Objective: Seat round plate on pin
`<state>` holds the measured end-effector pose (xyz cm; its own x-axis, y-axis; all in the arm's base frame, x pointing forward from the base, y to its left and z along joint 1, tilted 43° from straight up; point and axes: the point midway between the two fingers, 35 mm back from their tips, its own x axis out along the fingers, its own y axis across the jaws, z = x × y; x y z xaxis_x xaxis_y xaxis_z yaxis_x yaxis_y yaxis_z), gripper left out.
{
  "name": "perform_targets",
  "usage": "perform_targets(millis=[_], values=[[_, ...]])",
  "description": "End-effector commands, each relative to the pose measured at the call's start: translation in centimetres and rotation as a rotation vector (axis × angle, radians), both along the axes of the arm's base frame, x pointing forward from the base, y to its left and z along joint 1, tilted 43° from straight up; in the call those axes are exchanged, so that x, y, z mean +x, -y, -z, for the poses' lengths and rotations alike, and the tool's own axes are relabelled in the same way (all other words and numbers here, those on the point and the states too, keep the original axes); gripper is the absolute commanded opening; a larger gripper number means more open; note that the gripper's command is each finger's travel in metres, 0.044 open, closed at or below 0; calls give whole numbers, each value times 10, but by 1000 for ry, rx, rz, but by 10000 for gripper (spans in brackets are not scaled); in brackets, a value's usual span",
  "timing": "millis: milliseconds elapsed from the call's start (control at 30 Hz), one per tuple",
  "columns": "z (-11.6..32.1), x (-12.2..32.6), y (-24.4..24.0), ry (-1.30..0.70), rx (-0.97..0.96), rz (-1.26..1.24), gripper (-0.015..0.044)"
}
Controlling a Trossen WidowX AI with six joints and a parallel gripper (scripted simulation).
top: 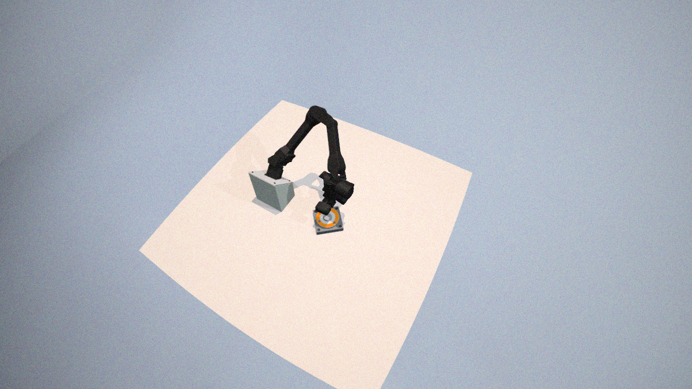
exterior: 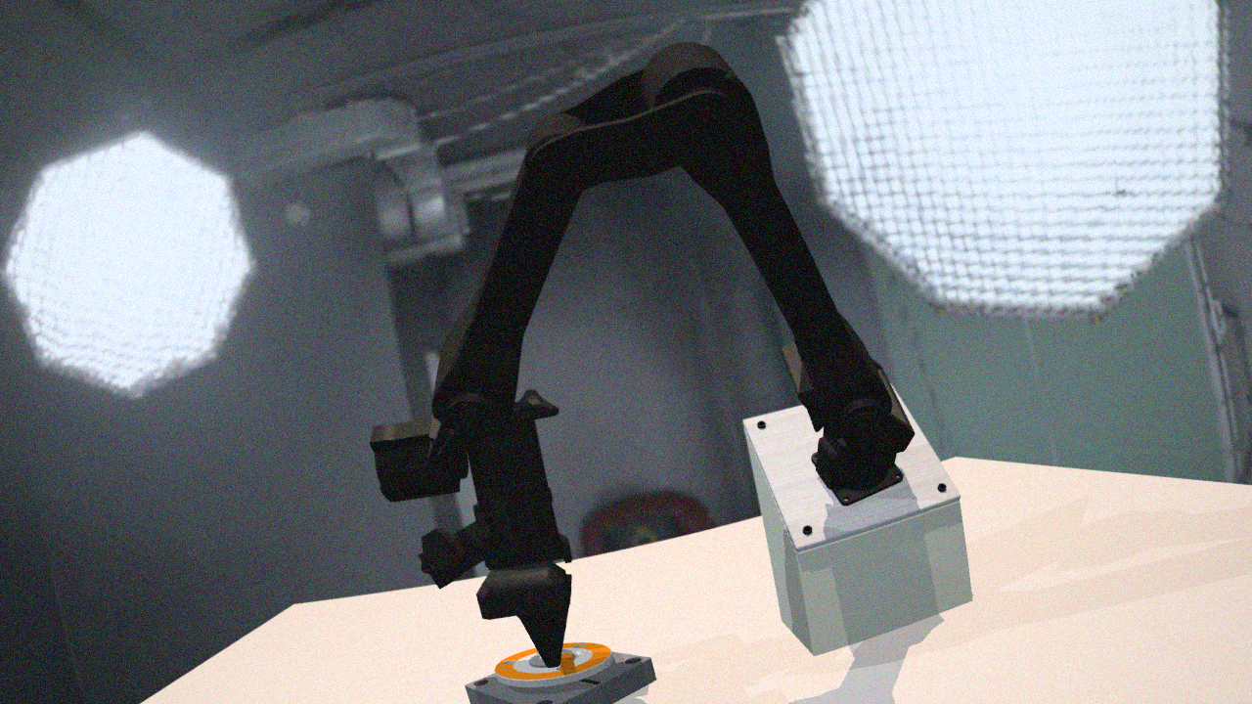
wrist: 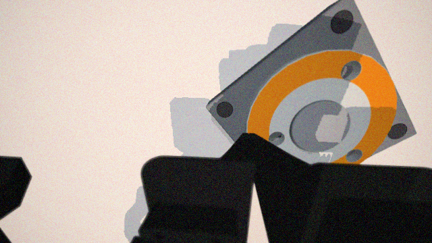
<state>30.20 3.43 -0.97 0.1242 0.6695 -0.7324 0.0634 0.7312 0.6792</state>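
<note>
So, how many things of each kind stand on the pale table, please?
Robot arm: 1
Grey box under the arm: 1
Square grey base: 1
Round plate with orange ring: 1
Total: 4

The closed tool (exterior: 549, 658) stands with its tip down on the round plate (exterior: 588, 652), so it blocks the way to that side of the plate. The far side of the plate is free from above. The grey mount block (exterior: 862, 560) stands well apart on the tabletop (exterior: 1050, 612).
</note>
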Motion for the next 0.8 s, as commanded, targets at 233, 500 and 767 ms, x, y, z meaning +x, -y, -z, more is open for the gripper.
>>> perform_targets(millis=[233,500,767], values=[[4,-8,-1,-19,-2,-4,0],[4,-10,0,-19,-2,-4,0],[6,-14,0,-20,-2,-4,0]])
